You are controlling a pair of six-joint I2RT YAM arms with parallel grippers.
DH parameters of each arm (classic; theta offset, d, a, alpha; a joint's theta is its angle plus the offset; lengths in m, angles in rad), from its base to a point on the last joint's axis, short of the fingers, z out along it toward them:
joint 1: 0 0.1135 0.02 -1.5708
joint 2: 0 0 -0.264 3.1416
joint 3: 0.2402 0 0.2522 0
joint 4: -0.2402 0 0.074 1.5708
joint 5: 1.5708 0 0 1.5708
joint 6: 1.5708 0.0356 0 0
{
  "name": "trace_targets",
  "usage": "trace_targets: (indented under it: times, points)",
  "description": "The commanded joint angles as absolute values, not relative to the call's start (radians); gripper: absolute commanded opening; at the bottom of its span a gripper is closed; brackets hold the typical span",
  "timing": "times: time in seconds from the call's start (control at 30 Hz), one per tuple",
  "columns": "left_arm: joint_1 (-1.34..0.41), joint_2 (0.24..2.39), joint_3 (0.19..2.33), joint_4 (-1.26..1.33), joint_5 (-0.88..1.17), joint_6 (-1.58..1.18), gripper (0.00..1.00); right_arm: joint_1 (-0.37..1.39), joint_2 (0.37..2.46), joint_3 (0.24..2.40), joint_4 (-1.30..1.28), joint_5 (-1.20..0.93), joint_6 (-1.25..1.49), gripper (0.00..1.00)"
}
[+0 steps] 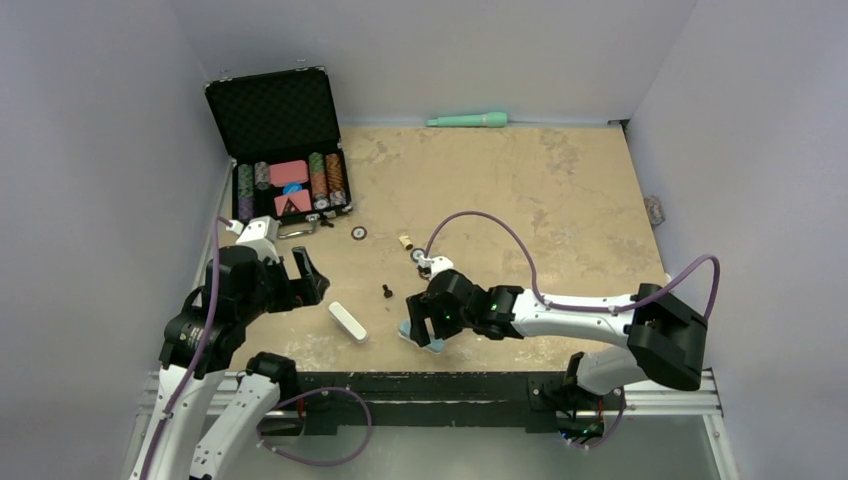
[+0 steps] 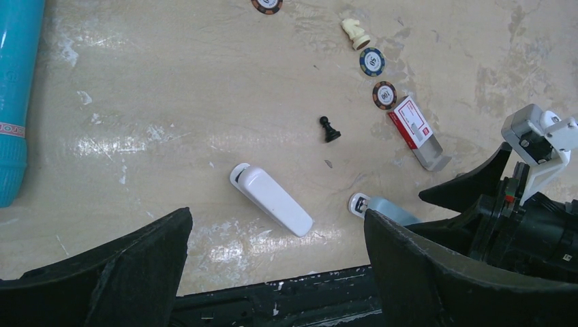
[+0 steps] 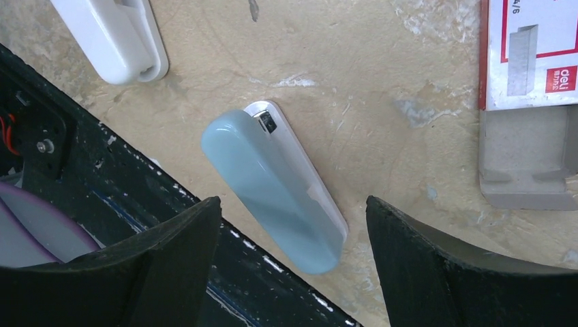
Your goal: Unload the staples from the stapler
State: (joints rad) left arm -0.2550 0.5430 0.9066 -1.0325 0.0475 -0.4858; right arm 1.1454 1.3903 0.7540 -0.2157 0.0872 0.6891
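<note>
Right gripper (image 3: 292, 211), released, straddling blue stapler (image 3: 266, 170) at table's (image 3: 382, 82) near edge. Staging grasp; next calling for squeezing its sides.

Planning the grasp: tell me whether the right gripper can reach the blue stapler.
Probably yes: the right gripper hangs open over the blue stapler, a finger on each side, nothing between; the staple box lies off to one side.

A robotics lab is indicated: a scuffed tabletop (image 1: 560, 180) is enclosed by plain white panels (image 1: 100, 120), and cabled robot arms (image 1: 570, 315) are mounted on a metal rail (image 1: 680, 402).
</note>
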Motion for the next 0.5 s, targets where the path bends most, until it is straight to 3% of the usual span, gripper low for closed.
trace_targets:
  times: [0.0,0.47]
  points:
    - [-0.245,0.543,0.908,-0.995,0.038,-0.475,1.00,1.156,1.394,0.736,-0.174,0.080,0.718,0.81]
    - [-0.245,0.543,0.908,-0.996,0.035,-0.476,1.00,1.183,1.434,0.713,-0.151,0.069,0.753,0.74]
